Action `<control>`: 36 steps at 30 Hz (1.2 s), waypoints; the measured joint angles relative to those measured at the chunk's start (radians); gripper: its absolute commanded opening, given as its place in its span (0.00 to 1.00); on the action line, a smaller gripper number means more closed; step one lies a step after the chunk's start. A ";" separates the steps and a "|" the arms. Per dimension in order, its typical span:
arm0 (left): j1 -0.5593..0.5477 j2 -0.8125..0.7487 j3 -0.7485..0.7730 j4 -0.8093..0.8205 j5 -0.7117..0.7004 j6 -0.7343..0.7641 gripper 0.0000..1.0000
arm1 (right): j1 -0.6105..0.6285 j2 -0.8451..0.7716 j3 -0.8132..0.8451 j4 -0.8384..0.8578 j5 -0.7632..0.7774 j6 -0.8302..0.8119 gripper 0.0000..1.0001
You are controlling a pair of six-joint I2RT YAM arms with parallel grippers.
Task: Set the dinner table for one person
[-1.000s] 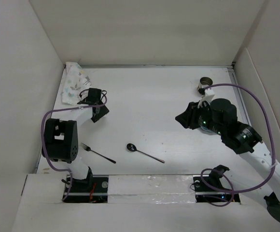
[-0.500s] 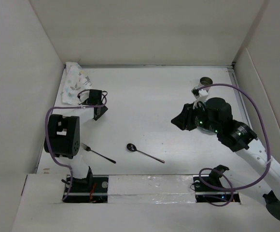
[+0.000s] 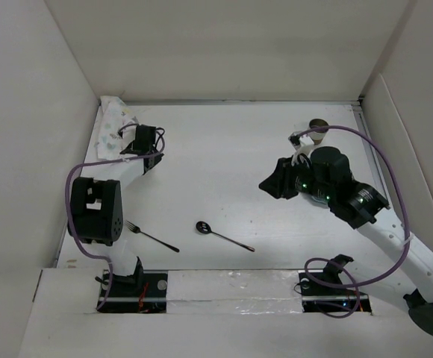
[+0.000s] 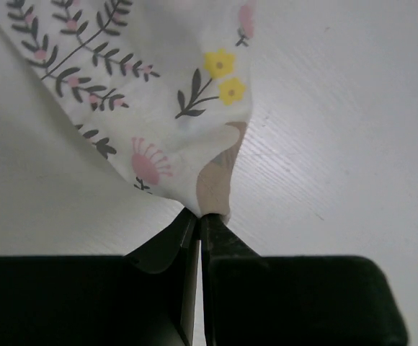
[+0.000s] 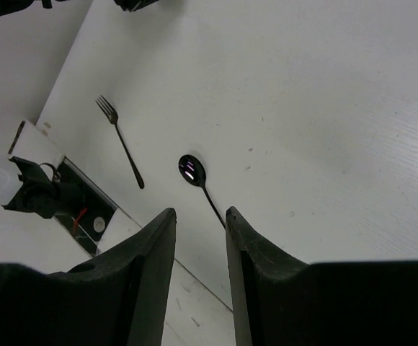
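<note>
The dinner table [image 3: 224, 149] is a plain white surface between white walls. A crumpled mat [image 3: 112, 123] printed with flowers and leaves lies in its far left corner. My left gripper [image 3: 136, 145] is shut on a fold at the mat's edge; the left wrist view shows the cloth [image 4: 173, 86] pinched at the closed fingertips [image 4: 200, 215]. A dark fork [image 3: 151, 236] and a dark spoon [image 3: 222, 235] lie near the front edge. My right gripper [image 3: 270, 185] hangs open and empty over the table's right half. In the right wrist view it [image 5: 200, 211] looks down at the spoon [image 5: 192, 170] and fork [image 5: 120, 140].
A small round cup [image 3: 318, 125] stands at the back right, just behind the right arm. White wall panels close the table at the back and on both sides. The arm bases and cables sit along the near edge [image 3: 231, 282].
My left gripper moved toward the far left corner and shut on the mat's edge. The right arm shifted a little to the left and stayed open.
</note>
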 measured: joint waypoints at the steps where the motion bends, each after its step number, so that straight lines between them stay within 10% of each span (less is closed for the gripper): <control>1: -0.005 -0.016 0.011 -0.007 0.011 0.016 0.00 | 0.000 0.001 0.000 0.004 0.000 0.000 0.39; 5: -0.032 -0.043 0.226 -0.120 0.080 0.085 0.00 | 0.000 0.020 0.013 0.012 0.010 -0.001 0.39; 13: -0.197 0.063 1.206 -0.294 0.341 0.215 0.00 | 0.000 0.107 0.151 0.046 0.046 -0.005 0.45; 22: 0.076 -0.433 0.647 -0.138 0.556 0.203 0.00 | -0.014 0.143 0.169 0.041 0.159 -0.008 0.70; 29: 0.130 -0.353 0.198 -0.009 0.649 0.146 0.00 | -0.052 0.149 0.092 0.070 0.203 0.007 0.78; 34: 0.130 -0.171 0.018 0.080 0.651 0.076 0.00 | -0.060 0.224 -0.026 0.095 0.235 0.024 0.74; 36: 0.130 -0.126 0.005 0.098 0.660 0.047 0.00 | -0.064 0.256 -0.065 0.095 0.256 0.032 0.45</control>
